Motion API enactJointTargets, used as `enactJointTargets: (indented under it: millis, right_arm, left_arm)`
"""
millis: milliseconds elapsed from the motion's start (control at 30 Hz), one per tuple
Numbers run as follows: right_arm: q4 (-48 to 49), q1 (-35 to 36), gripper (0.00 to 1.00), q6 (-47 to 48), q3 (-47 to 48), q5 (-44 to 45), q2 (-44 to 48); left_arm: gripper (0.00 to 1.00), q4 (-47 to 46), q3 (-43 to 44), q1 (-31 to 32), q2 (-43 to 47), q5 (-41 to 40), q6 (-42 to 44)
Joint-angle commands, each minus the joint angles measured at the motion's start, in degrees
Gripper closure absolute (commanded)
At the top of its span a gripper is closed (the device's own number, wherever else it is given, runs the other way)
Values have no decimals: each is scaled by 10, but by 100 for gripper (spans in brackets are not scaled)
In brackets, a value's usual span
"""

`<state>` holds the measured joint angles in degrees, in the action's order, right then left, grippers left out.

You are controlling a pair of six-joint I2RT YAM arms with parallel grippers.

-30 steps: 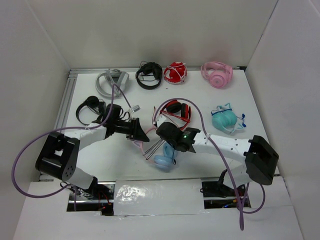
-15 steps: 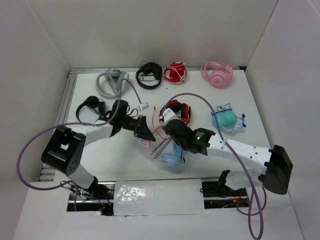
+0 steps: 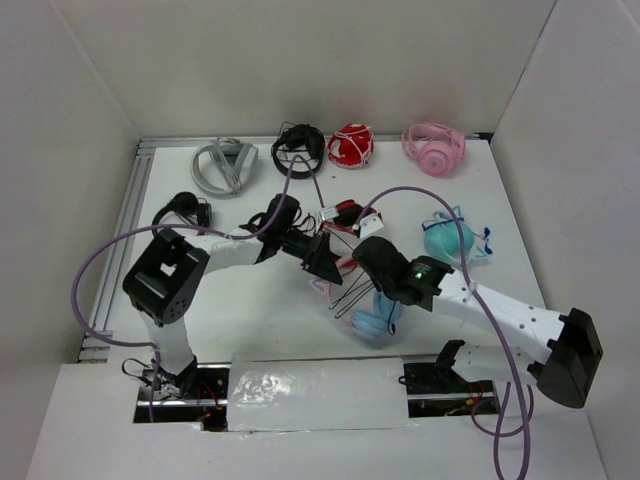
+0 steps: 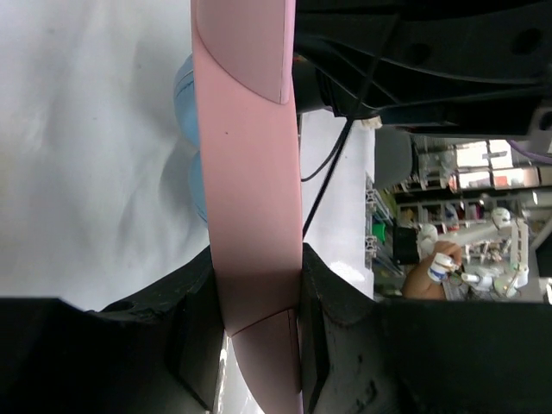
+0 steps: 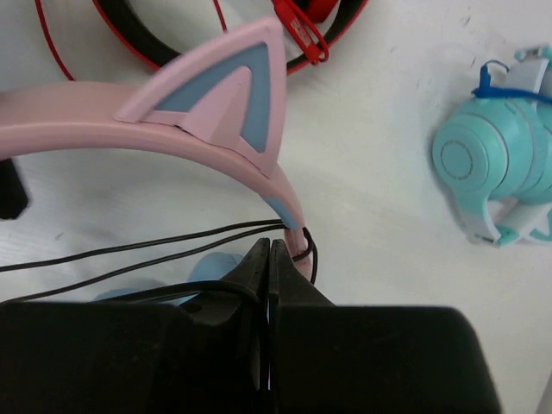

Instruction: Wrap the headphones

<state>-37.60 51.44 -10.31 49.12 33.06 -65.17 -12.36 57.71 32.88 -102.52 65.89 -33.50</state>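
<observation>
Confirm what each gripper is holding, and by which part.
Left gripper is shut on the headphones, clamping the pink headband between its fingers. Right gripper is shut on the thin black cable, pinched close to the headband's end.

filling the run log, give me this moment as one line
phase: wrapping headphones | left end effector: shut on headband | right end effector: shut on cable

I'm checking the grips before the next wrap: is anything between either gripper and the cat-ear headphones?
Nothing visible does. The left gripper clamps the headphones by the pink headband; the right gripper is pinched shut on their black cable.
</observation>
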Motion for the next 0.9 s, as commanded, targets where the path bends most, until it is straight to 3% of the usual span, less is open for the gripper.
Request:
enactJointTargets:
  millis: [0, 533, 600, 867]
  right_arm:
    - [-5, -21, 94, -39, -1, 35, 57]
    - [-29, -64, 89, -63, 13, 23, 0]
    - [-37, -67, 89, -70, 17, 28, -10]
    - [-59, -67, 87, -78, 39, 29, -65]
  left_arm:
    - [100, 13, 26, 24, -42, 80, -6]
    - [100, 121, 72, 48, -115, -86, 10]
    - [89, 145, 71, 50, -116, -102, 11]
    - [73, 187, 72, 72, -88, -211, 27]
